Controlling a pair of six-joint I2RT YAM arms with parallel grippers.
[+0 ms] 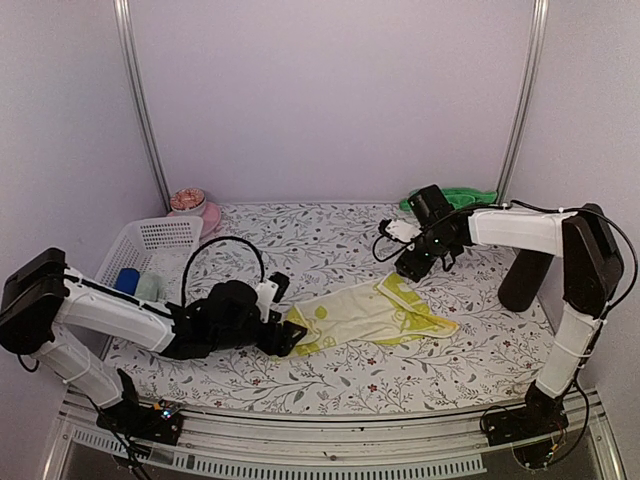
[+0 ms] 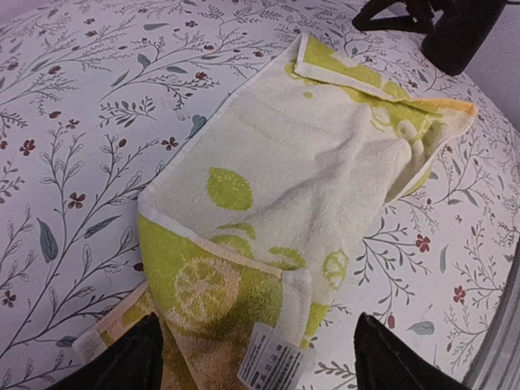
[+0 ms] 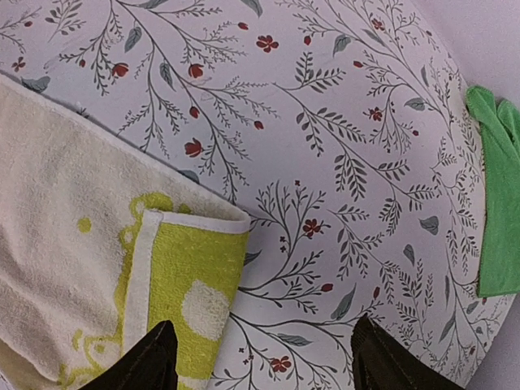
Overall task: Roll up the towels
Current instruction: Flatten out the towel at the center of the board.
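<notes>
0 of 2 towels are rolled: the yellow-lime towel (image 1: pixel 370 315) is laid flat on the worktop (image 1: pixel 330 235), the green towel (image 1: pixel 462 196) at its far right. the left gripper (image 2: pixel 258 325) and right gripper (image 3: pixel 264 331) are spread, empty.

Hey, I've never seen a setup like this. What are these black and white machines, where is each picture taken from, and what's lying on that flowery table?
These are two robot arms bolted at the table's near edge. The wide picture comes from a fixed camera above and behind them. The other two come from a camera on each wrist, looking past that arm's own fingers. On the floral table a yellow-lime towel lies between the arms, its corners folded over. A green towel sits at the far right edge, and a white basket and a pink bowl at the far left. The left gripper and the right gripper are both open, one near each end of the yellow towel, holding nothing.
</notes>
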